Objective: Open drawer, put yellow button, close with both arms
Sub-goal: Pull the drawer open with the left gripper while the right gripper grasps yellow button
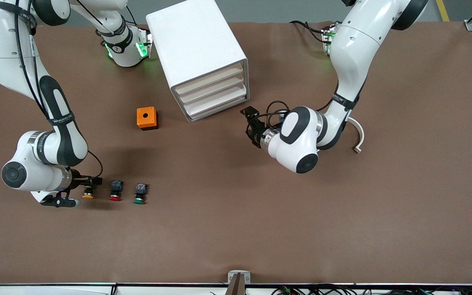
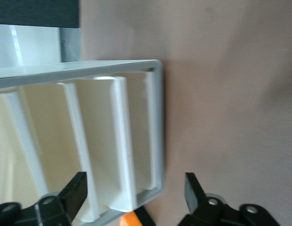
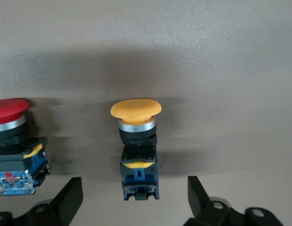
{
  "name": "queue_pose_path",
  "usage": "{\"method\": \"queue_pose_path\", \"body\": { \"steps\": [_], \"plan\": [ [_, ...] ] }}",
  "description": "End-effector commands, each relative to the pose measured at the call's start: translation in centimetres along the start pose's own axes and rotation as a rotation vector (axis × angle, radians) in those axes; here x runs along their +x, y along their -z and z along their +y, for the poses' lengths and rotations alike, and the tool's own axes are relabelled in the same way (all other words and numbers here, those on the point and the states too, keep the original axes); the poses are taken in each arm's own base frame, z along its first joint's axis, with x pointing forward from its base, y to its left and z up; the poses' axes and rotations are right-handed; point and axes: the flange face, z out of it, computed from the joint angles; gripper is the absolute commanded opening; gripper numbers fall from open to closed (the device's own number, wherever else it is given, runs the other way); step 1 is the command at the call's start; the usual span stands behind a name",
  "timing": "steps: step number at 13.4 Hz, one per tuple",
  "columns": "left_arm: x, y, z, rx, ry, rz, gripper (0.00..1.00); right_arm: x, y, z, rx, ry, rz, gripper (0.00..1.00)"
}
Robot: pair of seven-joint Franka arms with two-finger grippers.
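Currently: both hands standing open, gripping nothing.
Right hand point(image 1: 81, 190) is straddling the small yellow-capped push-button point(image 1: 88, 192); left hand point(image 1: 251, 127) is facing the white drawer cabinet point(image 1: 203, 57).

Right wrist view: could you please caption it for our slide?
Right gripper, fingers open, lined up on the yellow button beside the red button.

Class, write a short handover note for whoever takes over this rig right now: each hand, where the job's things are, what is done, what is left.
Right hand: open, low at the yellow button, fingers either side, not gripping.
Left hand: open, facing the cabinet front, touching nothing.
Yellow button lies on the table in a row beside the red button and green button.
The drawer is shut.
Done: both hands lined up.
Left: open drawer, grasp button, put it in, close with both arms.
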Motion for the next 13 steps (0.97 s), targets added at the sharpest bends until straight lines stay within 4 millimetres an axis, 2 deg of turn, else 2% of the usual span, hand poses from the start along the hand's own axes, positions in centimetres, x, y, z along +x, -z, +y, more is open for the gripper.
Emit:
{"method": "queue_pose_path", "body": {
  "steps": [1,4,6,8,9,11,13],
  "plan": [
    [-0.5,-1.3,-1.3,0.116,0.024,0.015,0.84,0.0,-0.2,0.1,0.020,-0.017,0.007,0.84],
    [-1.2,-3.5,-1.7,0.216,0.038,-0.017,0.74,0.0,-0.6,0.3,0.023,-0.015,0.004,0.55],
    [-1.7,-4.6,-2.2,0.250,0.041,-0.029,0.71,0.1,-0.5,0.3,0.024,-0.016,0.007,0.33],
    [-2.2,-5.5,-3.3,0.296,0.037,-0.035,0.71,0.1,-0.4,0.2,0.026,-0.017,0.007,0.15],
    [-2.2,-5.6,-3.7,0.331,0.037,-0.031,0.71,0.1,-0.4,0.2,0.026,-0.010,0.007,0.11],
    [-2.2,-5.8,-4.3,0.369,0.037,-0.021,0.69,0.2,0.0,0.3,0.026,-0.012,0.011,0.10],
    [-2.8,-7.6,-5.5,0.387,0.048,-0.001,0.63,0.2,0.4,-0.2,0.024,0.001,0.016,0.05]
  ]
}}
